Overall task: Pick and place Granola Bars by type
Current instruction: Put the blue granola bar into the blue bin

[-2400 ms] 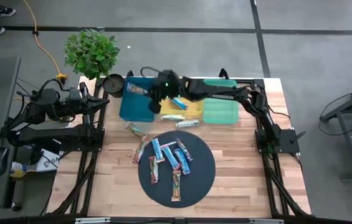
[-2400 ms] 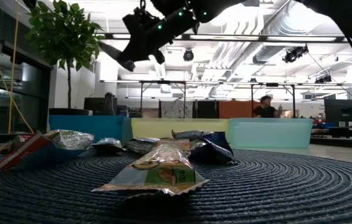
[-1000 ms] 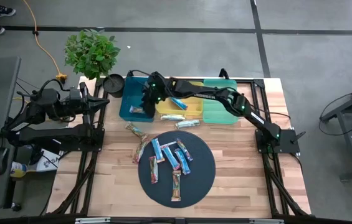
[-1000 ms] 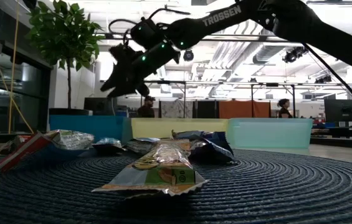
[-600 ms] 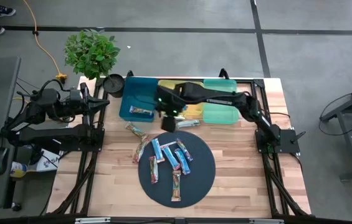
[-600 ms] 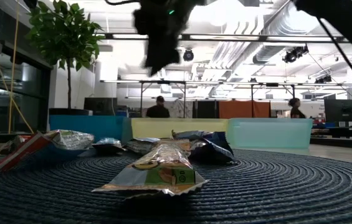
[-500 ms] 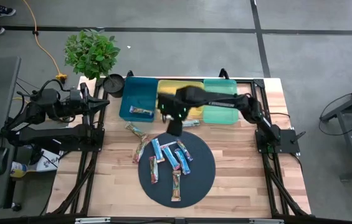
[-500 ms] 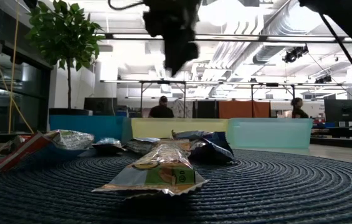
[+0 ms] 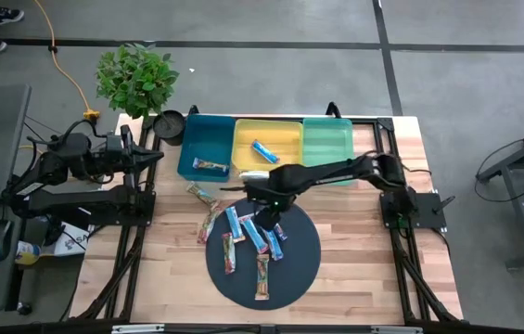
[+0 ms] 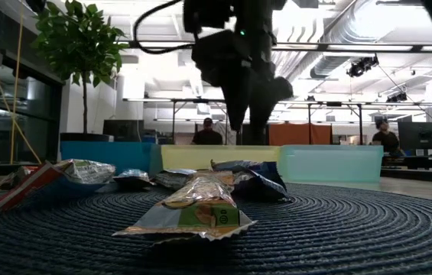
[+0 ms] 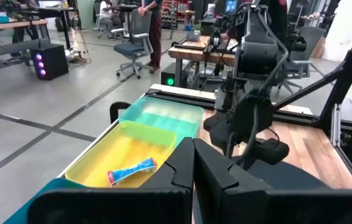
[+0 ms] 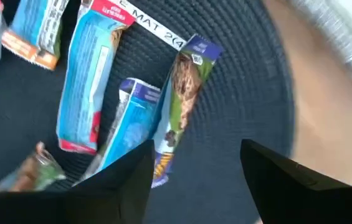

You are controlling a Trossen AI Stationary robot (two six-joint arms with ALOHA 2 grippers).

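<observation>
Now the right gripper [image 9: 271, 215] hangs over the back edge of the round dark woven mat [image 9: 303, 264], its fingers [image 12: 275, 177] spread apart and holding nothing, above the glossy-wrapped granola bars [image 9: 260, 239] scattered on the mat. One blue bar [image 9: 263, 150] lies in the yellow plastic bin [image 9: 285, 133], one multicolour bar [image 9: 209, 167] in the blue bin [image 9: 201, 130]. Off at the table's left edge waits the left gripper [image 11: 192, 167], fingers pressed together.

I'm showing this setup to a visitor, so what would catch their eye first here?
The right arm stretched across the table, its open pincer hovering over the heap of granola bars on the round dark mat. Behind it sit three bright bins: blue, yellow and green.
</observation>
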